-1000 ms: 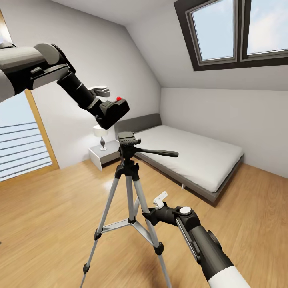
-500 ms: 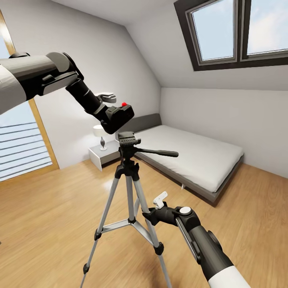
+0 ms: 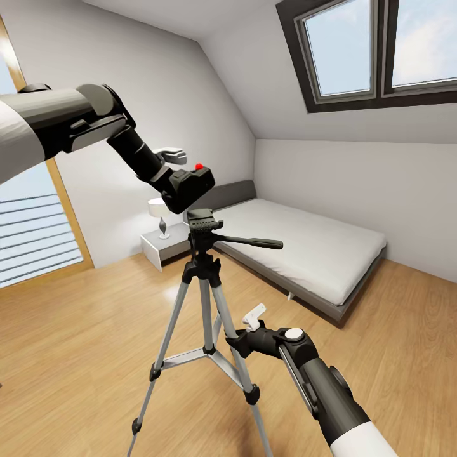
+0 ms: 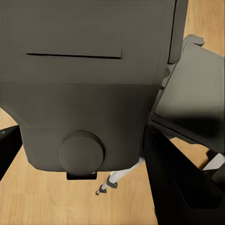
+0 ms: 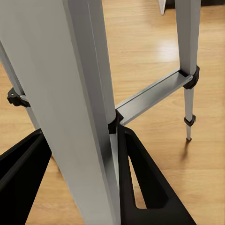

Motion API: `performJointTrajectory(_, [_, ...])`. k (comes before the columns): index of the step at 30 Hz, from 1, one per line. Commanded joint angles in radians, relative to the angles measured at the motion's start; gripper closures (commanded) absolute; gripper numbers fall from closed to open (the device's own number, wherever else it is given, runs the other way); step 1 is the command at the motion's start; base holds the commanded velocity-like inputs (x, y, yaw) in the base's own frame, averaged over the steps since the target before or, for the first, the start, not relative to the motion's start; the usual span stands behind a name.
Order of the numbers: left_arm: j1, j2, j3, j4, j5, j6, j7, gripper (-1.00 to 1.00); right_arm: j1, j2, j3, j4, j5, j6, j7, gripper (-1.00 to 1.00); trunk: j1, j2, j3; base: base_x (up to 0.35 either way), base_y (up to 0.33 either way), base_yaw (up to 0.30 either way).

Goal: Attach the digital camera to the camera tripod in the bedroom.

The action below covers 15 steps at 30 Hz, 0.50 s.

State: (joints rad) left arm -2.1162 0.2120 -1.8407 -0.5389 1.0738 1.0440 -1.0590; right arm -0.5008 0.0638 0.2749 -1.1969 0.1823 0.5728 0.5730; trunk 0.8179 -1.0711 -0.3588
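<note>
Black digital camera [image 3: 192,183] clamped in raised left end effector [image 3: 174,184], just above camera tripod [image 3: 202,279] head.

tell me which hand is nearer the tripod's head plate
Left. The left hand holds the digital camera just above the head plate; the right hand grips a tripod leg lower down.

The tripod [image 3: 203,304] stands on the floor [image 3: 76,343] in front of the bed [image 3: 304,247]. The camera [image 3: 189,185] hangs just above the tripod's head, slightly left. A nightstand [image 3: 162,246] sits behind the tripod, left of the bed.
</note>
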Motion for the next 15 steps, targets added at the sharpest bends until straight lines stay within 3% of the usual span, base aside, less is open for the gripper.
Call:
performJointTrajectory(1, [-0.004, 0.0, -0.005, -0.001, 0.002, 0.003, -0.01, 1.0, -0.001, 0.001, 0.0, -0.001, 0.017, 0.001, 0.008, 1.0, 0.0, -0.001, -0.001, 0.0, 0.0, 0.0])
performJointTrajectory(8, [-0.024, -0.002, -0.011, 0.03, -0.016, 0.0, -0.093, 1.0, -0.001, 0.0, -0.001, -0.007, 0.017, 0.001, 0.008, 1.0, 0.0, -0.001, -0.001, 0.0, 0.0, 0.0])
performJointTrajectory(15, [-0.033, -0.042, -0.017, 0.131, -0.117, -0.057, -0.204, 1.0, -0.001, -0.001, -0.002, -0.009, 0.017, 0.001, 0.008, 1.0, 0.0, -0.001, -0.001, 0.0, 0.0, 0.0])
